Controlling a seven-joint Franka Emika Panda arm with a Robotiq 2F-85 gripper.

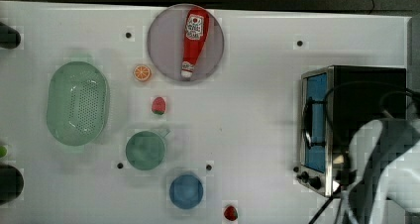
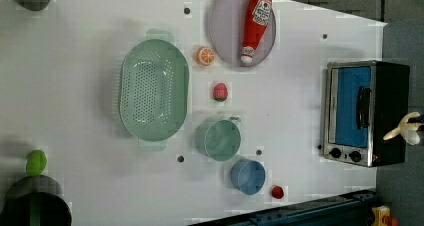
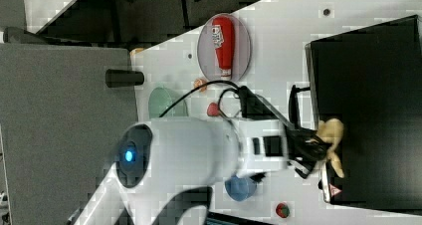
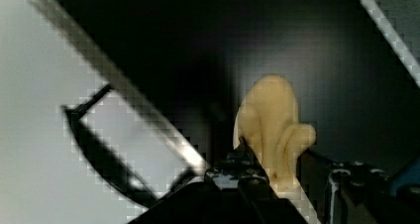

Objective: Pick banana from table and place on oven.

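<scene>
A: Going left to right in the right view, what's there?

B: The white arm, then the gripper (image 3: 309, 153) over the oven (image 3: 368, 110), its black fingers clamped on the banana (image 3: 332, 135).

A: And the banana sits where?

B: Above the oven's black top, by the front edge, peel flaps splayed.

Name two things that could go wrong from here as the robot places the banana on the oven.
1. The banana sits near the front edge of the oven top, just behind the door; released there, it might roll or tip off toward the table.
2. The tool grips only the banana's splayed peel end, so the banana could swing or slip before it is set down.
</scene>
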